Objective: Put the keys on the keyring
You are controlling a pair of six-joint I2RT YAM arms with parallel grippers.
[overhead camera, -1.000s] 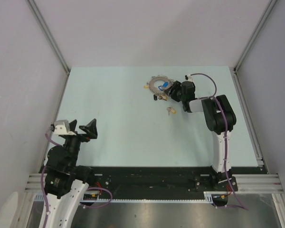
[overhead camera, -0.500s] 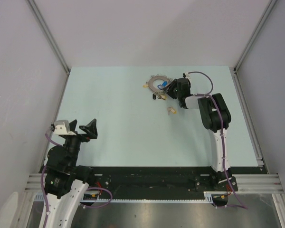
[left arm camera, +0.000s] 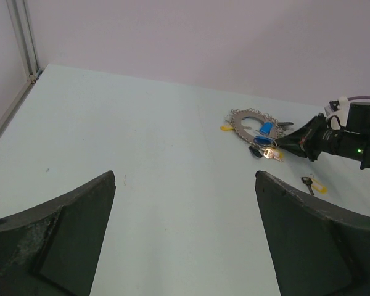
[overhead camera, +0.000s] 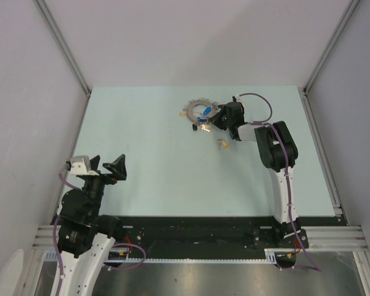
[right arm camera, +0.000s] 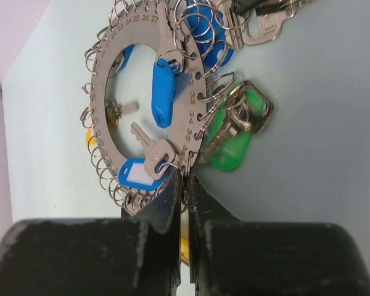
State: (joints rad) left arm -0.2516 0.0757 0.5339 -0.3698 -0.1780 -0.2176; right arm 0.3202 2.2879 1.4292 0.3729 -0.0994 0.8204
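The keyring (overhead camera: 197,110), a flat grey disc ring fringed with small wire loops, lies at the far middle of the table. Keys with blue (right arm camera: 163,86) and green (right arm camera: 234,139) tags hang from it. My right gripper (right arm camera: 185,179) is shut at the keyring's (right arm camera: 100,92) near rim, pinching a thin wire loop there; a yellow tag (right arm camera: 185,237) shows between the fingers further back. One loose key with a yellow tag (overhead camera: 222,143) lies on the table just nearer than the ring. My left gripper (overhead camera: 105,165) stands wide open at the near left, holding nothing.
The pale table (overhead camera: 142,142) is bounded by white walls with metal corner rails (overhead camera: 65,46). The right arm (overhead camera: 277,148) stretches from its base at the near right toward the ring. The black base rail (overhead camera: 197,231) runs along the near edge.
The right gripper has gone from part open to shut and has moved left, and the keyring has shifted a little to the left with it. The left arm has not moved.
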